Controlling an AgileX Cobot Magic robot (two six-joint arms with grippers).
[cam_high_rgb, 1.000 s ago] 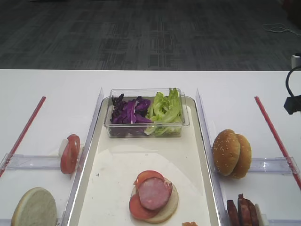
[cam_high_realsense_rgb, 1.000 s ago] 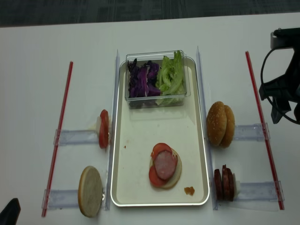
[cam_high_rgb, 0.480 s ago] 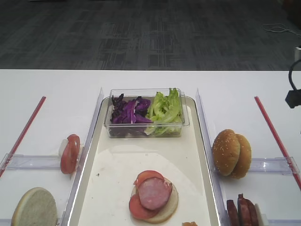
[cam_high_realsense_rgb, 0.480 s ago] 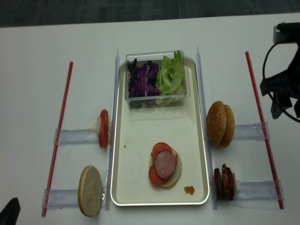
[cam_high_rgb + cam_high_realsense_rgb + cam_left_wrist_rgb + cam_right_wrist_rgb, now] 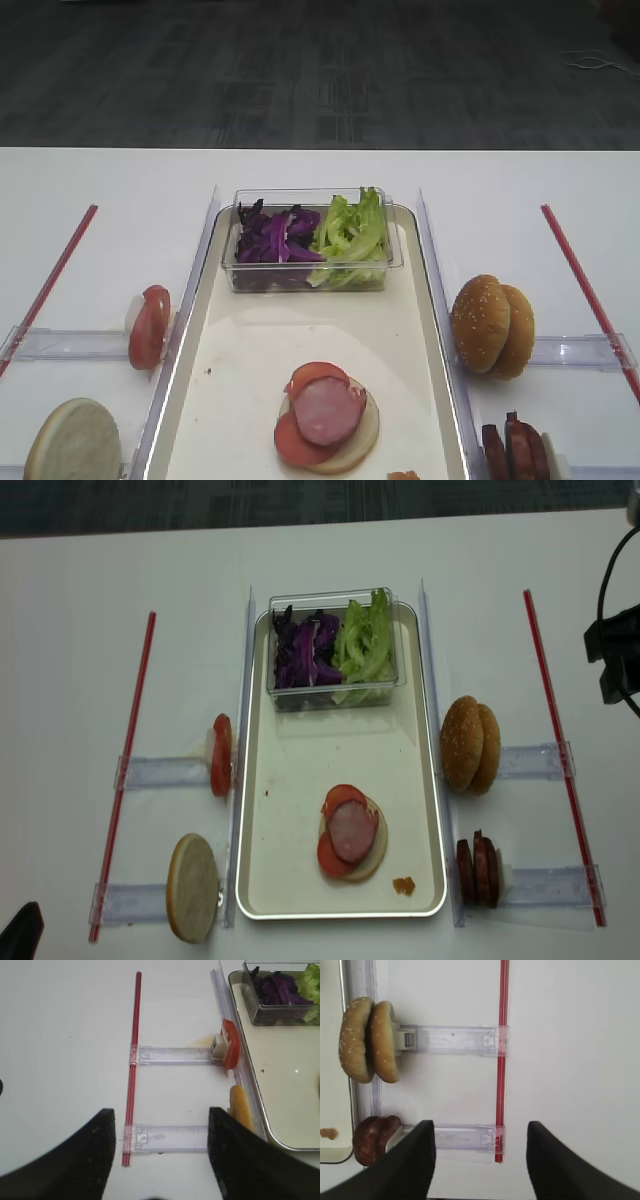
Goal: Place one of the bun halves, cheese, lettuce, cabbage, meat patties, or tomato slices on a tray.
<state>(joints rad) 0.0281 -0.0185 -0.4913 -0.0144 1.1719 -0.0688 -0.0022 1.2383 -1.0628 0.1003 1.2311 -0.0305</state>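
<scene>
On the off-white tray [image 5: 300, 770] lies a pale bun half [image 5: 374, 852] under tomato slices [image 5: 343, 798] and a meat patty [image 5: 352, 832]. A clear box at the tray's far end holds purple cabbage [image 5: 305, 648] and lettuce [image 5: 365, 640]. Sesame bun halves [image 5: 367, 1040] and meat patties [image 5: 372, 1137] stand in racks right of the tray. Left of it stand a tomato slice [image 5: 230, 1050] and a bun half [image 5: 241, 1107]. My right gripper [image 5: 480, 1160] hovers open and empty over the right racks. My left gripper [image 5: 160, 1155] is open and empty above the near left rack. Cheese is out of view.
Red strips [image 5: 135, 770] [image 5: 560, 750] bound the clear plastic racks [image 5: 160, 772] [image 5: 545, 885] on both sides. A small orange scrap [image 5: 403, 885] lies in the tray's near right corner. The right arm [image 5: 615, 650] hangs at the right edge.
The right arm has drawn back to the far right, leaving the first exterior view. Nothing on the table moved.
</scene>
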